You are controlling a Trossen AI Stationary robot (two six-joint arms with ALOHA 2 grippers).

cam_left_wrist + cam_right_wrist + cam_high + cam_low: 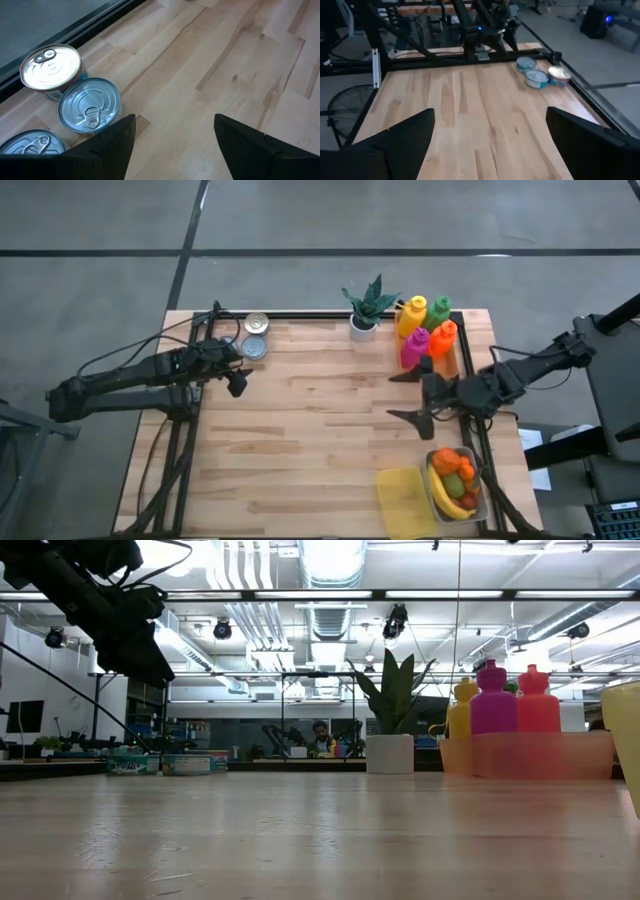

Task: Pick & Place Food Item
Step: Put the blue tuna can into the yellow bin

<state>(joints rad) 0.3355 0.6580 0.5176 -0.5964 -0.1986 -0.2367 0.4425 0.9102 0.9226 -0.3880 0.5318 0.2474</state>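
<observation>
Three tin cans (90, 107) stand upright on the wooden table (320, 430) at its far left corner; they also show in the high view (254, 347) and the right wrist view (536, 77). A clear tub of fruit (457, 483) with a banana and oranges sits at the near right. My left gripper (237, 380) hovers open just in front of the cans, its fingers (112, 137) over bare wood. In front of the bottles, my right gripper (400, 397) is raised and wide open, pointing toward the table's left with nothing between its fingers (410, 135).
A potted plant (365, 308) stands at the far edge. Beside it, several coloured bottles (428, 330) stand in an orange tray. A yellow sheet (405, 498) lies left of the fruit tub. Bare wood fills the table's middle.
</observation>
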